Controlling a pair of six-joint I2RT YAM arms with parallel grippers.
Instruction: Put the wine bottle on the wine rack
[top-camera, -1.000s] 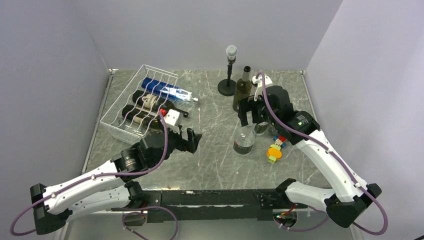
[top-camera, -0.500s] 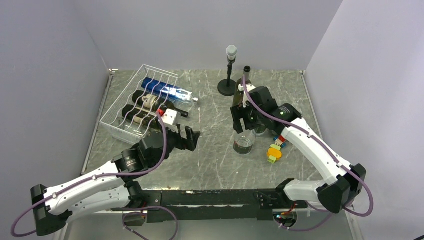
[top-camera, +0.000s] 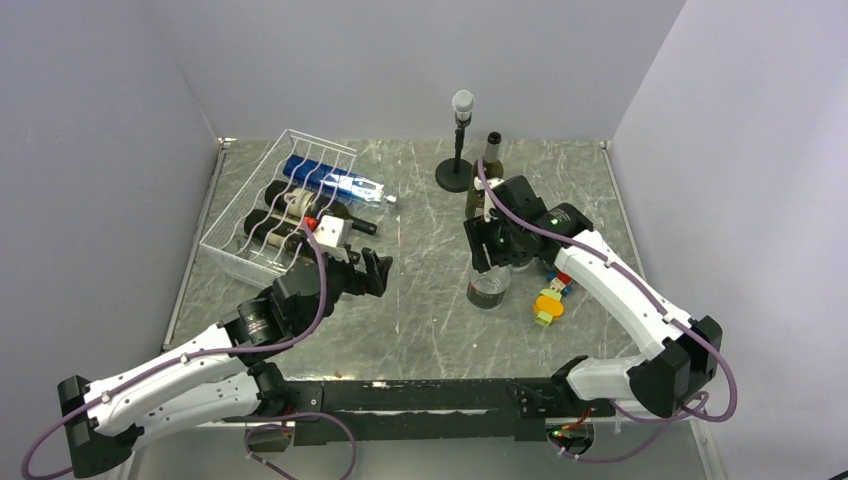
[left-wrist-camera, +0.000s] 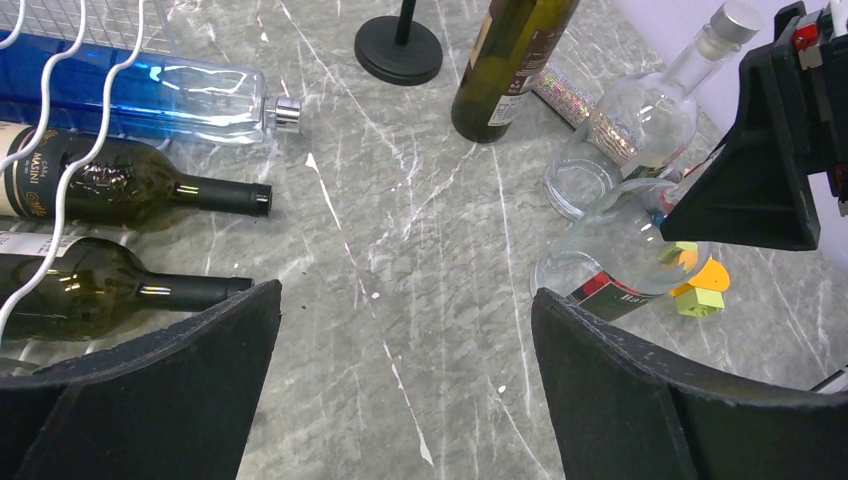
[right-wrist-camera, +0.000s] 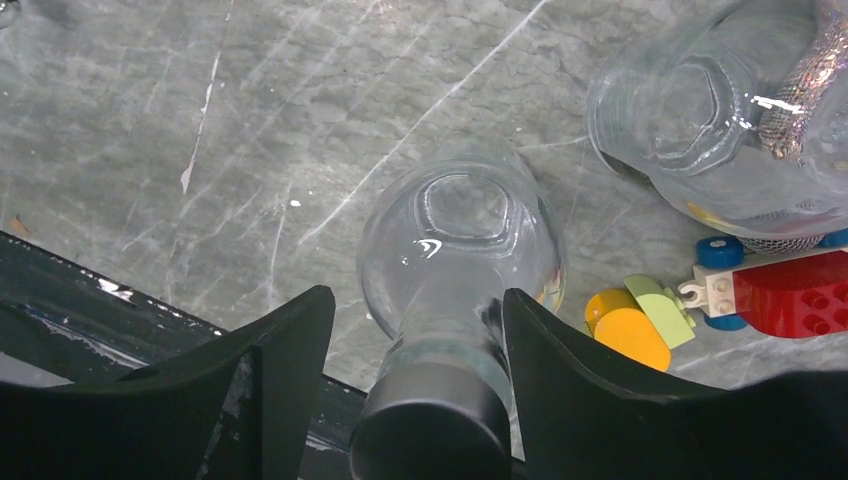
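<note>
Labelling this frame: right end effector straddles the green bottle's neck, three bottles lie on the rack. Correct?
Not the green bottle, which stands untouched. The right wrist view shows the right end effector straddling the neck of the clear bottle. The rest holds: three bottles lie on the rack.

You have bright, even, diffuse light from above. The table (top-camera: 420, 310) carries only faint, soft shadows under the arms, and the top view is sharp throughout. In your left wrist view the blue bottle (left-wrist-camera: 150, 95) glows, with a white streak of glare along it. The left gripper (left-wrist-camera: 405, 297) has black fingers (left-wrist-camera: 150, 400) close to the lens, soft-edged and almost featureless. In your right wrist view small bright glints sit on the clear bottle (right-wrist-camera: 460, 230), and its cap (right-wrist-camera: 430, 435) is blurred.
</note>
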